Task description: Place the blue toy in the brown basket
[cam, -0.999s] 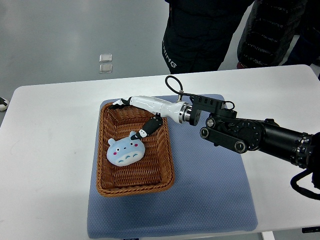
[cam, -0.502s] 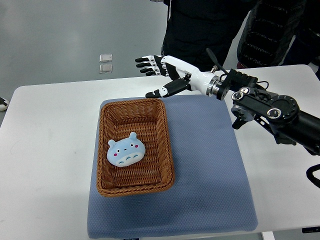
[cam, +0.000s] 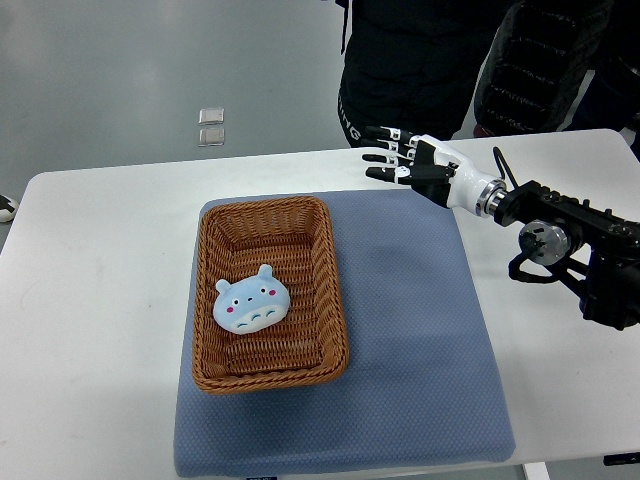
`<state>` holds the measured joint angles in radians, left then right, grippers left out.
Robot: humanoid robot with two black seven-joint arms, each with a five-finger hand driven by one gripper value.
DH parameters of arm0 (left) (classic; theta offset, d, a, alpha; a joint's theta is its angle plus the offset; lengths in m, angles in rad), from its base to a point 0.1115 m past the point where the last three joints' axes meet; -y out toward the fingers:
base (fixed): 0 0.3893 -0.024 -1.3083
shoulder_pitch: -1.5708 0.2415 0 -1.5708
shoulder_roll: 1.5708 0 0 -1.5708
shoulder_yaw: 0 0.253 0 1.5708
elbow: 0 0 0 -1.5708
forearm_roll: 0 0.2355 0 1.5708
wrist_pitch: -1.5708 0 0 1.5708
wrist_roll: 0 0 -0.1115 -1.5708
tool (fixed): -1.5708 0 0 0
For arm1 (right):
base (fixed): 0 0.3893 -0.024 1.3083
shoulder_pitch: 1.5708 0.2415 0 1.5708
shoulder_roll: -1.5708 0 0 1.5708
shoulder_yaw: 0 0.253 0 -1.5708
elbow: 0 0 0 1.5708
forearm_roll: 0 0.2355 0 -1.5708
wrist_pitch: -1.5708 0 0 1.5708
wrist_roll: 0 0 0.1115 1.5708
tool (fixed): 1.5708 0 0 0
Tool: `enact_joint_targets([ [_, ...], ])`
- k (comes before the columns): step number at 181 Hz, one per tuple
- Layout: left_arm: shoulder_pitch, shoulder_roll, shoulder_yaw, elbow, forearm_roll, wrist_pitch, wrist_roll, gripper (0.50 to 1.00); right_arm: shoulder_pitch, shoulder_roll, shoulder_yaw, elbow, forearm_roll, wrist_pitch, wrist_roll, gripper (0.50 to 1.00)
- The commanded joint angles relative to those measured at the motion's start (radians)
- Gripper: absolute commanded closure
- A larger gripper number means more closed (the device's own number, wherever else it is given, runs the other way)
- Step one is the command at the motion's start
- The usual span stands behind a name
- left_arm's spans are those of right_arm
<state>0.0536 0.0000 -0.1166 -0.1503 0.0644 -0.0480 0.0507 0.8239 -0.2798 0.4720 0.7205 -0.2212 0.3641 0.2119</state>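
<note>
Blue toy lay flat on the woven floor of the brown basket, face up, a little toward the basket's 7 o'clock side and close against the left wall, so the placing looked already done. It appeared to be a small, rounded, cushion-like figure with two stubby ears at its 12 o'clock edge; I judged it light and soft, likely to give under pressure and not fragile, with a smooth skin that might slip a little. If it had to be lifted again, the safest hold seemed to be across its broad middle, pinching from 9 and 3 o'clock, since the ears looked too small to grip and the basket walls left room at 3 o'clock, though hardly any at 9 o'clock. The basket sat on the blue mat, toward the mat's 9 o'clock half, and the mat lay on the white counter. Farther off, at about 2 o'clock from the basket and well apart from it, the right hand hung over the counter's far edge with its fingers spread and straight, holding nothing. Beyond that edge stood a person in dark clothing. No left hand showed.
</note>
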Motion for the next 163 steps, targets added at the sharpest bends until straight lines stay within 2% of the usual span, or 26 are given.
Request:
enact_joint_targets([
  [1,0.000,0.000,0.000,0.000,0.000,0.000,0.000,0.500,-0.017,-0.004,0.016,-0.010,0.068,0.004,-0.057,0.642],
  [17,0.000,0.000,0.000,0.000,0.000,-0.001,0.000,0.500,-0.020,-0.006,0.017,-0.010,0.126,0.006,-0.075,0.640],
  [36,0.000,0.000,0.000,0.000,0.000,-0.001,0.000,0.500,-0.020,-0.006,0.017,-0.010,0.167,0.006,-0.097,0.611],
  [61,0.000,0.000,0.000,0.000,0.000,0.000,0.000,0.500,-0.020,-0.004,0.017,-0.018,0.217,0.006,-0.143,0.607],
  [93,0.000,0.000,0.000,0.000,0.000,0.000,0.000,0.500,-0.023,-0.002,0.020,-0.038,0.226,0.004,-0.141,0.607],
  [105,0.000,0.000,0.000,0.000,0.000,-0.001,0.000,0.500,-0.023,-0.002,0.020,-0.049,0.224,0.003,-0.132,0.585],
  [163,0.000,0.000,0.000,0.000,0.000,-0.001,0.000,0.500,-0.025,-0.002,0.000,-0.062,0.204,0.001,-0.134,0.585],
])
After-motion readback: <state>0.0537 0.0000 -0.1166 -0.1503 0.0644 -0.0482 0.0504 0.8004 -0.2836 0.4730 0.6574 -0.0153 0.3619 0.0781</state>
